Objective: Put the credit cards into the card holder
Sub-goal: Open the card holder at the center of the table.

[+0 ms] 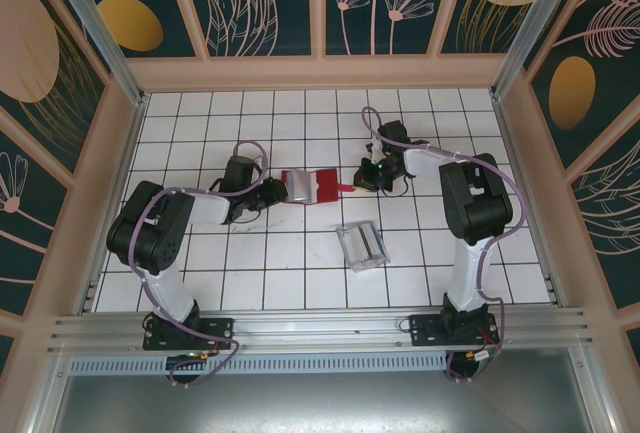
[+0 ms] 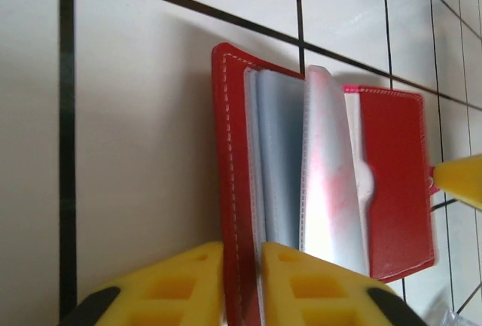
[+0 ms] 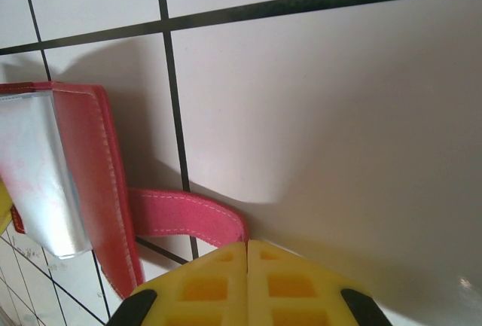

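The red card holder (image 1: pixel 308 186) lies open on the white tiled table between both grippers. In the left wrist view its left cover (image 2: pixel 230 153) stands on edge, and clear plastic sleeves (image 2: pixel 331 183) fan up from the spine. A pale grey-blue face (image 2: pixel 279 160) shows behind the sleeves; I cannot tell whether it is one of the credit cards or the lining. My left gripper (image 2: pixel 241 247) is closing on the left cover's near edge. My right gripper (image 3: pixel 247 243) is shut on the end of the pink-red clasp tab (image 3: pixel 181 217), which arches up from the holder's right cover (image 3: pixel 83 160).
A clear acrylic slotted tray (image 1: pixel 362 245) sits on the tiles in front of the holder, right of centre. Patterned walls enclose the table (image 1: pixel 300 283) on three sides. Bare tiles lie behind and in front of the holder.
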